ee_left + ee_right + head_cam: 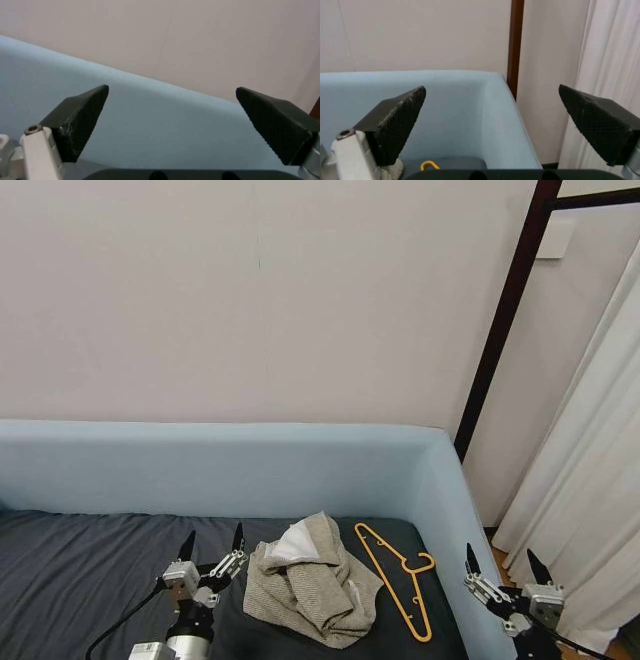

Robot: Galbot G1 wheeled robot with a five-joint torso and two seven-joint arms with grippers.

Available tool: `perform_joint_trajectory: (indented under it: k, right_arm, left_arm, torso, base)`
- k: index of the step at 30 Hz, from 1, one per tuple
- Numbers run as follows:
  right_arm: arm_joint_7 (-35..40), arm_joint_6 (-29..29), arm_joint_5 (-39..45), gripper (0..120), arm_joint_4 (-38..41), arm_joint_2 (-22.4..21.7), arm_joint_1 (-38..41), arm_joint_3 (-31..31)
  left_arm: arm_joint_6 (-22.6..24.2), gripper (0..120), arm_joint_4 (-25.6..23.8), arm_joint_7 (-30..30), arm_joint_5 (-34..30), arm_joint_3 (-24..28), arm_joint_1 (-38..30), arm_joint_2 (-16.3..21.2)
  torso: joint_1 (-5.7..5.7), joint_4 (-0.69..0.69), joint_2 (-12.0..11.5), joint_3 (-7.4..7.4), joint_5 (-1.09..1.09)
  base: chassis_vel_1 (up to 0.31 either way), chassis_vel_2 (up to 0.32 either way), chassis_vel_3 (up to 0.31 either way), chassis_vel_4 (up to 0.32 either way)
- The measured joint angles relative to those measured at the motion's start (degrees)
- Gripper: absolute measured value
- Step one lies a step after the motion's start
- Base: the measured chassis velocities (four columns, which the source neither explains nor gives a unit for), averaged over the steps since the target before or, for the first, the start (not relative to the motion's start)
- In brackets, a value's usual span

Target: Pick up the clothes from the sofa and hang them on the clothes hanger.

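A crumpled beige garment with a white lining lies on the dark seat of the sofa. Just right of it lies an orange clothes hanger; one end of it also peeks into the right wrist view. My left gripper is open, high over the seat, just left of the garment and apart from it. My right gripper is open too, on the inner side of the sofa's right arm, near the curtain. In both wrist views the black fingertips stand wide apart with nothing between them.
The sofa's light blue backrest and right arm wall in the seat. A dark wooden post rises behind the right corner. White curtains hang at the far right. A plain wall is behind.
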Motion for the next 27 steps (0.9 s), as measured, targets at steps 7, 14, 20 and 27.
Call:
perform_joint_trajectory:
  k: [7, 14, 20, 27]
  right_arm:
    - [0.0, 0.0, -0.2, 100, 0.2, 0.1, -0.3, -0.2]
    - [0.0, 0.7, -0.2, 100, 0.4, 0.0, -0.5, 0.1]
    - [0.0, 1.0, -0.3, 100, 0.5, 0.0, -0.6, 0.1]
    - [0.0, 0.9, 2.1, 100, 0.3, -0.9, -0.3, -0.3]
  left_arm:
    - [-0.3, 100, -0.2, 0.1, 0.0, 0.0, 0.4, -0.1]
    - [0.6, 100, -0.2, 0.4, 1.7, 0.2, 0.7, -0.2]
    - [1.1, 100, -0.8, 0.5, 1.9, 0.0, 1.0, -0.2]
    - [0.5, 100, -0.9, 0.2, 2.8, -0.3, 1.8, -0.6]
  torso:
    - [0.00, 0.00, 0.0, 0.00, 0.00]
    - [0.00, 0.00, 0.0, 0.00, 0.00]
    - [0.00, 0.00, 0.0, 0.00, 0.00]
    - [0.00, 0.00, 0.0, 0.00, 0.00]
  base:
    - [0.000, 0.000, 0.000, 0.000]
    - [0.000, 0.000, 0.000, 0.000]
    - [0.000, 0.000, 0.000, 0.000]
    - [0.000, 0.000, 0.000, 0.000]
